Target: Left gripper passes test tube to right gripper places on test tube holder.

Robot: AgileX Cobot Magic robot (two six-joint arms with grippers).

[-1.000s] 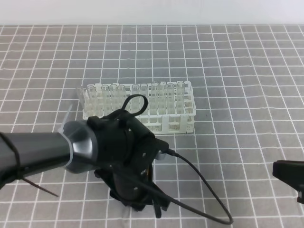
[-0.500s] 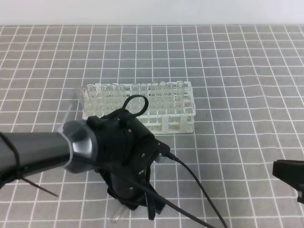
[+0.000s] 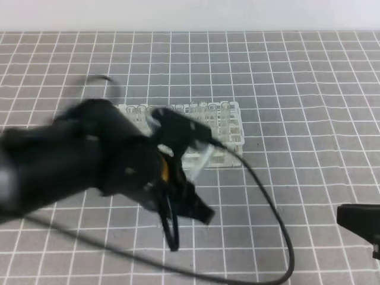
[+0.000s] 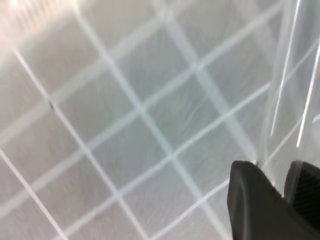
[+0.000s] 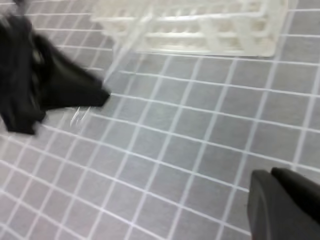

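You are looking down on a work surface covered with a grey mat ruled in a regular grid of thin white lines, which fills almost the whole exterior view. Along its far edge you see a plain pale strip of wall, unmarked. The light is even and soft, with faint shadows only. In your left wrist view the same grid looks blurred.

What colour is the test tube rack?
White; the test tube holder shows best in the right wrist view.
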